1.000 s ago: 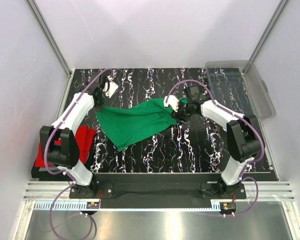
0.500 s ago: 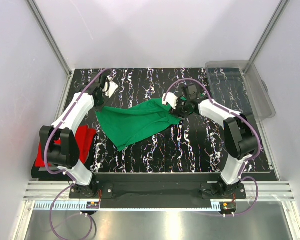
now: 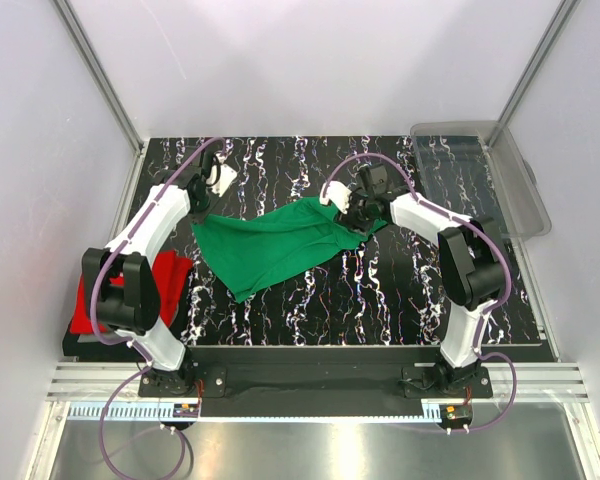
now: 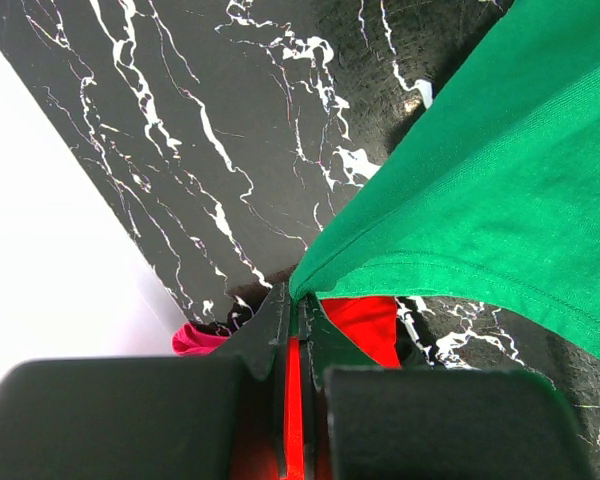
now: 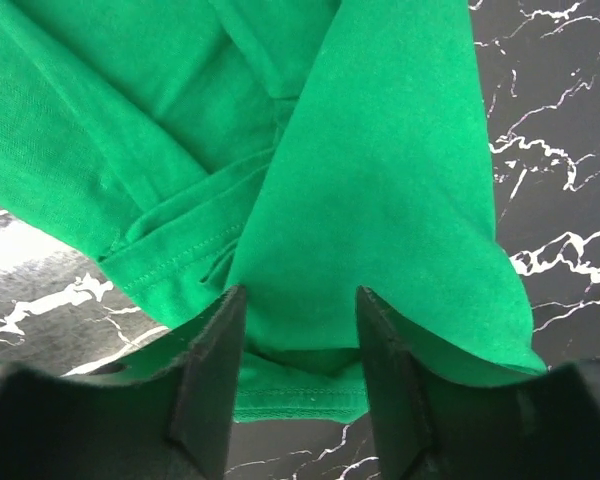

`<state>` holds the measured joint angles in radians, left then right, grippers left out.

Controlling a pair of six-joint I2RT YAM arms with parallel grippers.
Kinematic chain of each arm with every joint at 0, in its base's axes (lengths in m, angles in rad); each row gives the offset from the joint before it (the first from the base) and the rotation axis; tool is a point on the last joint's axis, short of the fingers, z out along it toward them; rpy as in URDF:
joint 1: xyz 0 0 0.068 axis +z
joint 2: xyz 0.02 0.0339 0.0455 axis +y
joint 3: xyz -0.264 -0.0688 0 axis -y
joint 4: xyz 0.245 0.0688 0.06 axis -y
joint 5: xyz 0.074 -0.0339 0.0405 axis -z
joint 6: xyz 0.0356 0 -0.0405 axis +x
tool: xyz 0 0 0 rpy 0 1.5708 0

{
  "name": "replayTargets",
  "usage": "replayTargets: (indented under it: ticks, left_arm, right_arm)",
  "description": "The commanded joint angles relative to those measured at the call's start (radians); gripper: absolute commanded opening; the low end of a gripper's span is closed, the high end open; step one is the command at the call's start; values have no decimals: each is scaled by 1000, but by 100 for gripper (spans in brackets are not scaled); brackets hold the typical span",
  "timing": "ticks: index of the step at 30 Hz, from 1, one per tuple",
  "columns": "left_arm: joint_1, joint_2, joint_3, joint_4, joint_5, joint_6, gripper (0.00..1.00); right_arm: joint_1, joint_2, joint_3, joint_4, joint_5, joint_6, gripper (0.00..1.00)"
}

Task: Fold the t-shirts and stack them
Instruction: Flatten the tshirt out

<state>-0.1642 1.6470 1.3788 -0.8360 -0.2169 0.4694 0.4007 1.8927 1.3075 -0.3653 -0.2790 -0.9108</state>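
Note:
The bright green t-shirt [image 3: 275, 245] lies loosely spread across the middle of the black marbled table. My left gripper [image 3: 199, 216] is shut on its far left corner; in the left wrist view the jaws [image 4: 298, 300] pinch the green hem [image 4: 480, 200] tight. My right gripper [image 3: 346, 214] is at the shirt's right end, open, its jaws [image 5: 300, 330] straddling a raised fold of green cloth [image 5: 380, 180]. The red t-shirt [image 3: 167, 276] lies folded at the left edge, partly under my left arm, and shows below the left jaws [image 4: 372, 322]. The grey t-shirt is not in view.
A clear plastic bin [image 3: 480, 175] stands at the far right corner of the table. A bit of pink cloth [image 4: 195, 340] shows beside the red shirt. Bare marbled table [image 3: 400, 290] lies in front of the green shirt.
My right gripper has moved away from the near edge along the shirt's right end. The left arm and the shirt's left corner have not moved.

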Motion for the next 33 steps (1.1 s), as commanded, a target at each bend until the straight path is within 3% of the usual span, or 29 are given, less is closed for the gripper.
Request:
replayTargets:
  ticks: [1, 2, 5, 8, 12, 15, 16, 17, 19, 20, 22, 33]
  left_arm:
    - [0, 0, 20, 20, -1, -12, 0]
    - [-1, 2, 20, 18, -1, -12, 0]
    - [0, 5, 20, 18, -1, -12, 0]
    - [0, 4, 22, 20, -4, -8, 0]
    - [0, 2, 25, 20, -9, -6, 0]
    - [0, 4, 26, 20, -9, -11, 0]
    - [0, 4, 25, 18, -7, -11, 0]
    - [0, 2, 23, 20, -7, -9, 0]
    - [0, -4, 17, 18, -12, -5, 0]
    - [0, -6, 16, 20, -12, -3, 0]
    - [0, -10, 6, 23, -13, -2, 0]
    - [0, -4, 11, 25, -9, -6, 0]
  right_arm:
    - [26, -44, 33, -31, -11, 23, 53]
    - [27, -38, 35, -38, -2, 20, 38]
    - [30, 2, 79, -73, 23, 23, 13]
    - [29, 26, 105, -92, 32, 30, 13]
    - [30, 32, 125, -103, 31, 36, 0]
    - [29, 29, 142, -103, 32, 35, 0]
    - [29, 28, 145, -103, 38, 33, 2]
    - [29, 28, 156, -103, 41, 39, 12]
    - [27, 23, 164, -122, 35, 67, 44]
    - [27, 17, 156, -130, 26, 73, 48]
    - [29, -7, 139, -145, -1, 75, 53]
    - [30, 26, 102, -150, 38, 78, 54]
